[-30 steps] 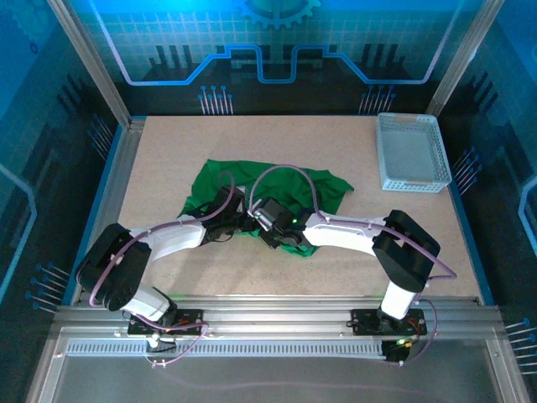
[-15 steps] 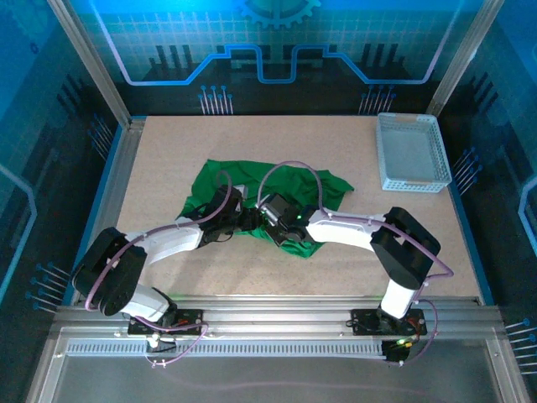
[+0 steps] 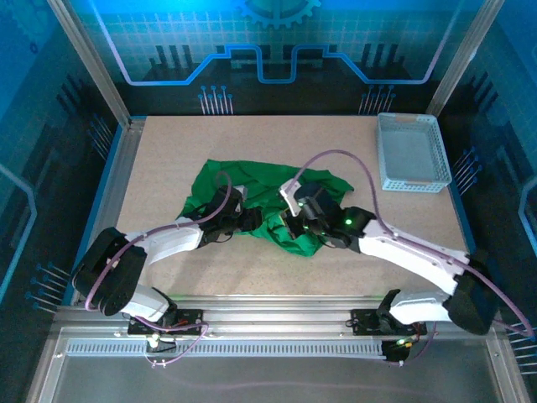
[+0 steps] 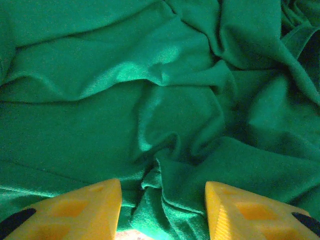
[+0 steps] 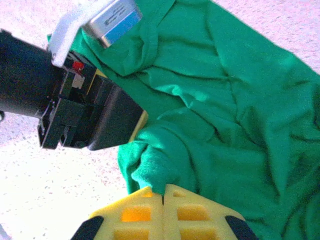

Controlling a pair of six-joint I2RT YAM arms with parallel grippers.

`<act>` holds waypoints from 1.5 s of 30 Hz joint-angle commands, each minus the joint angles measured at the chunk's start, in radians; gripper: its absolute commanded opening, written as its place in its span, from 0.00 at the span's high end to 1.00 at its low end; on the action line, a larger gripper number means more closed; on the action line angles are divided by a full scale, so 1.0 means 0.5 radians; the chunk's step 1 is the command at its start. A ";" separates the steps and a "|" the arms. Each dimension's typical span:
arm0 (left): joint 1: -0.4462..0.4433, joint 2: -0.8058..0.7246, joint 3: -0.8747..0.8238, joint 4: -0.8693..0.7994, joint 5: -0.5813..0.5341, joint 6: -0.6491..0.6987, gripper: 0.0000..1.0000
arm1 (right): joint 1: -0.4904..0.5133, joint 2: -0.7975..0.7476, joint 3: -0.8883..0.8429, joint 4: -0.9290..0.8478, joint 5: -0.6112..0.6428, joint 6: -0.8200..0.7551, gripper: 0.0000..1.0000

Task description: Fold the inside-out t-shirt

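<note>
The inside-out t-shirt (image 3: 260, 180) is lying crumpled in the middle of the table (image 3: 168, 151), a little left of centre in the overhead view, its wide edge reaching toward the right; the white mesh basket (image 3: 411, 186) is sitting well apart in the upper right corner. The left gripper (image 3: 243, 220) is reaching in from the lower left and resting at the shirt's near edge; in its wrist view the yellow fingers (image 4: 90, 210) are standing spread, with a raised ridge of green cloth lying between them and not squeezed. The right gripper (image 3: 289, 227) is coming in from the lower right, just beside the left one; in its wrist view its fingers (image 5: 135, 212) are pressing together at the bottom of the frame, pinching a bunched fold of the shirt's edge at their tips, while the rest of the cloth is spreading wrinkled toward the upper right.
</note>
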 commanded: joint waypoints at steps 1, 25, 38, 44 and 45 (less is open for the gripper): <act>0.009 0.003 0.071 -0.043 -0.038 0.029 0.52 | -0.147 -0.211 -0.094 -0.106 -0.161 0.070 1.00; -0.597 0.072 0.423 -0.031 -0.311 0.497 0.42 | -0.573 -0.364 -0.334 0.102 -0.669 0.297 1.00; -0.694 0.260 0.545 -0.061 -0.437 0.622 0.37 | -0.523 -0.393 -0.298 0.099 -0.625 0.286 1.00; -0.738 0.268 0.507 -0.054 -0.514 0.660 0.30 | -0.521 -0.376 -0.285 0.102 -0.614 0.280 1.00; -0.753 0.282 0.514 -0.066 -0.538 0.670 0.28 | -0.520 -0.376 -0.286 0.105 -0.617 0.284 1.00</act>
